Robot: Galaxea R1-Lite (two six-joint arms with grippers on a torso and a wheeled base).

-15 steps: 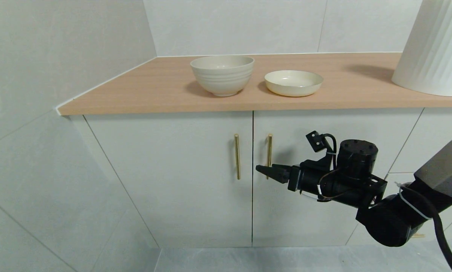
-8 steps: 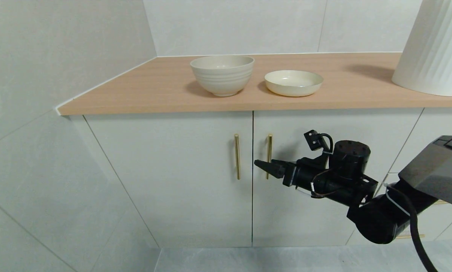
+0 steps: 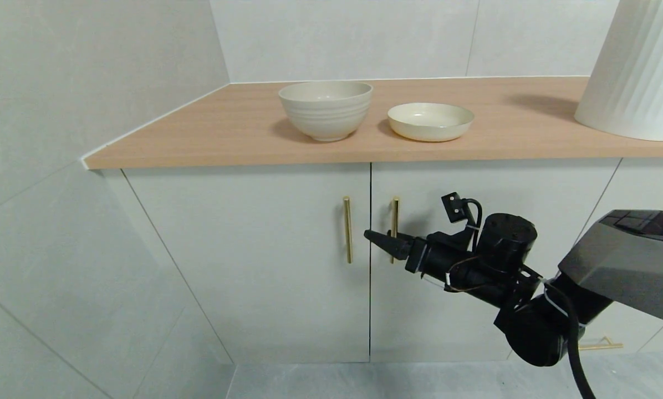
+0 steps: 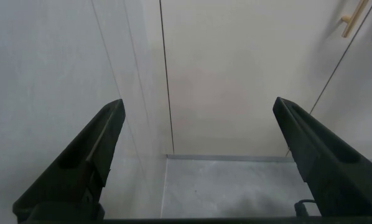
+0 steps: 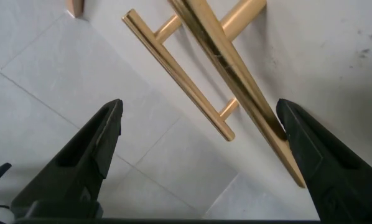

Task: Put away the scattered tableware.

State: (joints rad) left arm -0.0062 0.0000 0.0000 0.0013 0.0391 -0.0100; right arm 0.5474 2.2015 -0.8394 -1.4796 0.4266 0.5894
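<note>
Sitting near the front edge of the counter, the bowl and dish look stiff, smooth, breakable; I'd pinch each by its rim. Both the right gripper, at the door handle, and the left gripper gape empty

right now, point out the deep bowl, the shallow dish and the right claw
deep bowl point(image 3: 326, 113), head view, ribbed side wall
shallow dish point(image 3: 429, 118), head view, inner floor
right claw point(image 3: 376, 238), head view, between its fingertips

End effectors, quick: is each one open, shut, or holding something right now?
Left end effector: open, holding nothing.
Right end effector: open, holding nothing, near the gold door handles.
</note>
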